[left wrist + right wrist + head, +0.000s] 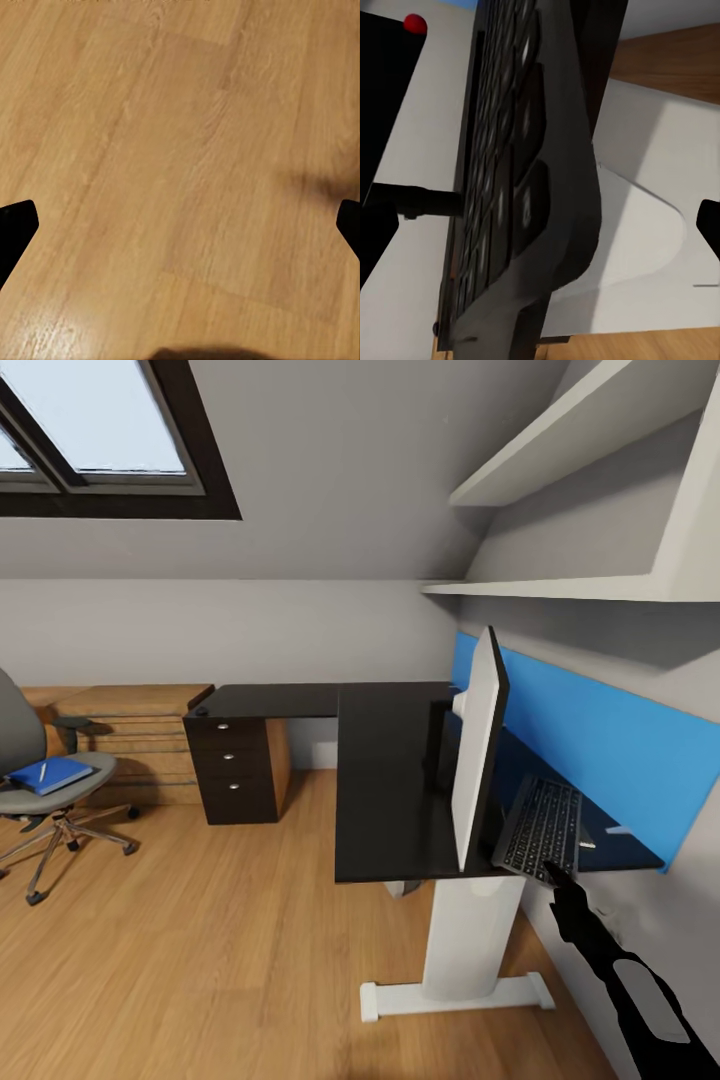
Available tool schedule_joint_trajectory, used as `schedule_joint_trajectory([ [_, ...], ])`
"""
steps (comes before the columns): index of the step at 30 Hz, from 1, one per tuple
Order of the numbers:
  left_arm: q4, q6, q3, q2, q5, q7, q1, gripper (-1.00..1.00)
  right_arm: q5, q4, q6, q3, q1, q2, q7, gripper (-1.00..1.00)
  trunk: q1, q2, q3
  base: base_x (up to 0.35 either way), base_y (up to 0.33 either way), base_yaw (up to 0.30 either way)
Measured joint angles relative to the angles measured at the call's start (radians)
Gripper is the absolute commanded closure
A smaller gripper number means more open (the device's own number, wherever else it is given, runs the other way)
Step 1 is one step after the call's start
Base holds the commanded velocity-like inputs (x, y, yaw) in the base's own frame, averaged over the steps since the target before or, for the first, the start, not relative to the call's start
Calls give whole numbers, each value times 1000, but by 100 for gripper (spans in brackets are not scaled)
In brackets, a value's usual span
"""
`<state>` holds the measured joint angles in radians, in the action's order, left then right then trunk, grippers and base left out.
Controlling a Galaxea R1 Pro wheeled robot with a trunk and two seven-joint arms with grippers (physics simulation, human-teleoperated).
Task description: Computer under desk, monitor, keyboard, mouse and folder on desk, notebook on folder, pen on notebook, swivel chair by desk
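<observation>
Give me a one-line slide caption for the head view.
Right gripper meets the near end of the keyboard beside the monitor on the desk.

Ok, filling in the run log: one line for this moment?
right gripper: at keyboard near end, grip unclear | keyboard: on desk beside monitor | folder: on swivel chair | left gripper: open over floor

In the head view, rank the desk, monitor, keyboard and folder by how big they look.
Largest to smallest as they look in the head view:
1. desk
2. monitor, seen nearly edge-on, so it looks narrower than it is
3. keyboard
4. folder, though it lies farther from the camera, so its true size against the keyboard is unsure
</observation>
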<state>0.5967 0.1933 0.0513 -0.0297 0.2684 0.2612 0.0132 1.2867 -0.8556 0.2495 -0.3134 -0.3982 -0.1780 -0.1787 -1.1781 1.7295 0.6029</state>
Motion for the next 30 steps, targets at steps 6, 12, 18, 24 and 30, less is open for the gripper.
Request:
schedule_joint_trajectory([
  [6, -1, -1, 0, 1, 0, 0, 0, -100, 0, 0, 0, 0, 0, 0, 0, -100, 0, 0, 0, 38, 0, 0],
  [12, -1, -2, 0, 0, 0, 0, 0, -100, 0, -1, 0, 0, 0, 0, 0, -100, 0, 0, 0, 2, 0, 0],
  [18, -1, -2, 0, 0, 0, 0, 0, -100, -1, -1, 0, 1, 0, 0, 0, -100, 0, 0, 0, 0, 0, 0],
  [24, -1, -2, 0, 0, 0, 0, 0, -100, -4, -1, 0, 3, 0, 0, -1, 100, 0, 0, 0, 0, 0, 0],
  [30, 0, -2, 0, 0, 1, 0, 0, -100, -3, -3, 1, 2, 0, 0, -3, 100, 0, 0, 0, 0, 0, 0],
])
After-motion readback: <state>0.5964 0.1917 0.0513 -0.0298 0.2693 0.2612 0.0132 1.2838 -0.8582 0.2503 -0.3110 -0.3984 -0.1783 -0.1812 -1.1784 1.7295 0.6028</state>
